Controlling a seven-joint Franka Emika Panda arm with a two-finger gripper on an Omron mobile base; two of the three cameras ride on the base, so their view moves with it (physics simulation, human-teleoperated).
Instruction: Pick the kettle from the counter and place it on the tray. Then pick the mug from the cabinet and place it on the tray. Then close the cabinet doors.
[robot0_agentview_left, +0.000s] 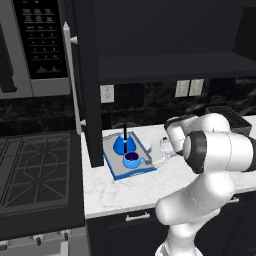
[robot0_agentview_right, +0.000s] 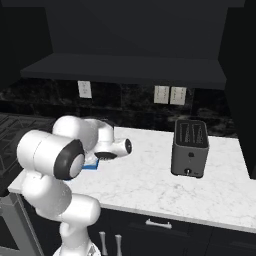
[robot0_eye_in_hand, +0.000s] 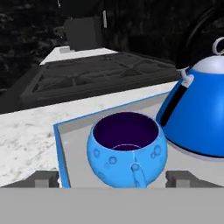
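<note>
Hand view puts us right behind the mug (robot0_eye_in_hand: 127, 149), which stands upright on the grey floor of the tray (robot0_eye_in_hand: 72, 144), its small handle turned toward us and its purple inside holding nothing. The pincer (robot0_eye_in_hand: 112, 178) stands wide, one dark tip to either side of the mug and apart from it, so we judge the mug released. To its right the kettle (robot0_eye_in_hand: 199, 113) stands on the same tray, just beside the mug, though we cannot tell whether they touch. From the left base view, the tray lies on the worktop (robot0_agentview_left: 125, 192) just right of the open cabinet door (robot0_agentview_left: 90, 85), with kettle behind and mug in front. Our worry is the withdrawal: a tip pulled back crookedly could catch the handle and drag or tip the mug, or nudge it into the kettle. Afterward, swinging the arm up to the cabinet doors risks clipping the kettle's tall arched handle.
</note>
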